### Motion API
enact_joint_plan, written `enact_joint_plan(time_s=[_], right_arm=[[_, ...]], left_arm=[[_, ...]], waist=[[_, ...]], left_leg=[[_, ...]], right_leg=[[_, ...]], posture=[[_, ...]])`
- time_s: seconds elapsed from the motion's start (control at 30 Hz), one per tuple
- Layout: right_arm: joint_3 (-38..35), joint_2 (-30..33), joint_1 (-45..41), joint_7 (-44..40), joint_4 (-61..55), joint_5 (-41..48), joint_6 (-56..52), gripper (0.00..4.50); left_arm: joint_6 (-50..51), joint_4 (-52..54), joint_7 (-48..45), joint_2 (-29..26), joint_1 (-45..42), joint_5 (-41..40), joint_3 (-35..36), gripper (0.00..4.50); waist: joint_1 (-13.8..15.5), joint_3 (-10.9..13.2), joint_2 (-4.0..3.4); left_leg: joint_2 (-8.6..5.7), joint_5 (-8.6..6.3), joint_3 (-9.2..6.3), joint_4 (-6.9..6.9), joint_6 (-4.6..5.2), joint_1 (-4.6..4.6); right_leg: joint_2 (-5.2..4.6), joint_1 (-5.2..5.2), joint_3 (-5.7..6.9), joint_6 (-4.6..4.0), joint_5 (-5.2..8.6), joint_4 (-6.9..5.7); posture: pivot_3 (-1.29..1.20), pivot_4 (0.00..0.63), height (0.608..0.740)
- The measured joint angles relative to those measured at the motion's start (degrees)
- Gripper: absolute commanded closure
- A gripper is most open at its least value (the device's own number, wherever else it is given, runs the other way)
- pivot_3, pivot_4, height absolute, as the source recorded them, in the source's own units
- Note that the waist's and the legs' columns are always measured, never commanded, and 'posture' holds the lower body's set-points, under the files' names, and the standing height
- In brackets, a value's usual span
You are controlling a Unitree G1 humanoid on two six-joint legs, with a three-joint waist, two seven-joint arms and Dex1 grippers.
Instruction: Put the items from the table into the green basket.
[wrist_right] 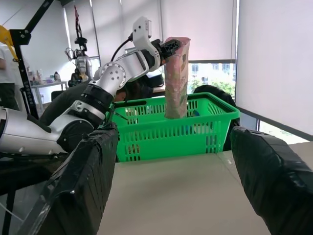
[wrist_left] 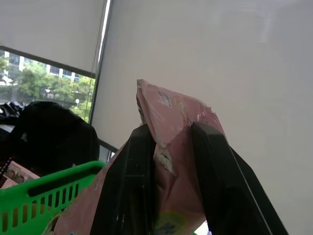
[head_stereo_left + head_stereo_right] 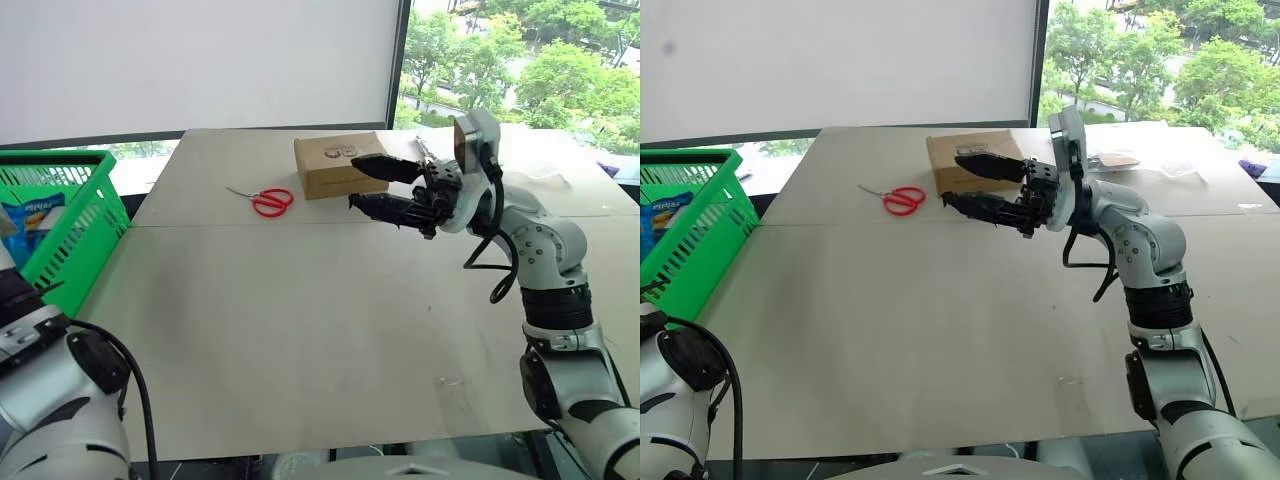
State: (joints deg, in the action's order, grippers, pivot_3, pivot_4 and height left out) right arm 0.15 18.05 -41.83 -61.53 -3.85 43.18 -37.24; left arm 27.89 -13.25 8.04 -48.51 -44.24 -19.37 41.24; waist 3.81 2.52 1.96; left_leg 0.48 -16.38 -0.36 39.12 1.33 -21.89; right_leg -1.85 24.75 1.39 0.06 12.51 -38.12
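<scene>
Right wrist view: the left gripper point(image 1: 171, 47) is raised over the green basket point(image 1: 171, 128), pinching the top of the pinkish packet point(image 1: 176, 83), which hangs upright into it. Red-handled scissors point(image 3: 271, 201) lie on the table point(image 3: 300, 320). Farther right, the right gripper point(image 3: 372, 185) hovers level, fingers spread, holding nothing.

Looks like a robotics lab or test room in an office building, honestly. Beside the green basket point(image 1: 166, 128) there's another robot rig point(image 1: 80, 61) on a stand, plus a black frame with a yellow piece point(image 1: 6, 38). Big windows with roller blinds point(image 3: 200, 60) behind the plain table point(image 3: 300, 330), trees point(image 3: 520, 60) outside.
</scene>
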Motion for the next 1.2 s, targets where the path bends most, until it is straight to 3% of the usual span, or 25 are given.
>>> enact_joint_plan(time_s=[0.07, 0.1, 0.17, 0.3, 0.9, 1.03, 1.2], right_arm=[[0.0, 0.0, 0.0, 0.2, 0.0, -0.1, 0.0, 0.63], [0.0, 0.0, -0.1, 0.4, 0.0, -0.1, 0.0, 0.58], [0.1, -0.1, -0.4, 0.7, 0.0, -0.2, 0.0, 0.58], [0.1, -0.2, -0.4, 1.0, 0.0, -0.2, 0.0, 0.58], [0.1, -0.7, -0.8, 1.9, 0.3, -0.3, 0.4, 0.58], [0.1, -0.7, -0.8, 1.9, 0.4, -0.3, 0.7, 0.58], [0.1, -0.8, -0.7, 1.8, 1.0, -0.7, 1.7, 0.58]], left_arm=[[0.0, 0.4, 0.0, 0.0, 0.0, 0.0, 0.0, 3.39], [-0.1, 0.7, -0.1, -0.1, 0.3, 0.3, -0.2, 2.78], [-1.1, 1.4, -0.8, -0.9, 1.9, 1.5, -1.1, 2.07], [-2.4, 2.0, -1.4, -1.3, 2.2, 2.4, -1.4, 0.09], [-4.5, 2.0, -2.9, -0.6, 2.1, 2.2, -2.2, 0.03], [-5.4, 2.8, -7.7, 2.4, 2.3, -1.5, -2.6, 0.03], [-0.9, 9.2, -21.6, 7.6, 14.7, -8.1, -8.9, 0.03]], waist=[[0.0, 0.0, 0.0], [0.0, 0.0, 0.0], [0.0, 0.0, 0.0], [0.0, 0.0, 0.0], [0.0, 0.0, 0.0], [0.1, 0.0, 0.0], [0.0, -0.2, -0.28]], left_leg=[[-0.01, 0.0, -0.02, 0.0, 0.0, 0.0], [-0.02, 0.0, -0.02, 0.0, 0.0, 0.0], [-0.02, 0.0, -0.02, 0.0, 0.0, 0.0], [-0.02, -0.01, -0.03, 0.0, 0.01, 0.01], [-0.03, -0.01, -0.04, -0.01, 0.02, 0.0], [-0.04, -0.01, -0.05, 0.0, 0.02, -0.01], [-0.07, 0.01, 0.01, -0.02, 0.0, -0.01]], right_leg=[[-0.03, 0.0, 0.03, 0.0, 0.0, 0.0], [-0.05, 0.0, 0.04, -0.01, 0.0, -0.01], [-0.06, 0.0, 0.04, -0.02, -0.01, -0.01], [-0.08, 0.0, 0.06, -0.02, -0.01, -0.01], [-0.09, 0.0, 0.09, -0.03, -0.02, -0.01], [-0.12, -0.01, 0.11, -0.03, -0.02, -0.01], [-0.14, 0.0, 0.06, -0.04, -0.02, -0.01]], posture=[[0.14, 0.0, 0.724], [0.14, 0.0, 0.724], [0.14, 0.0, 0.724], [0.14, 0.0, 0.724], [0.14, 0.0, 0.724], [0.14, 0.0, 0.724], [0.14, 0.0, 0.724]])
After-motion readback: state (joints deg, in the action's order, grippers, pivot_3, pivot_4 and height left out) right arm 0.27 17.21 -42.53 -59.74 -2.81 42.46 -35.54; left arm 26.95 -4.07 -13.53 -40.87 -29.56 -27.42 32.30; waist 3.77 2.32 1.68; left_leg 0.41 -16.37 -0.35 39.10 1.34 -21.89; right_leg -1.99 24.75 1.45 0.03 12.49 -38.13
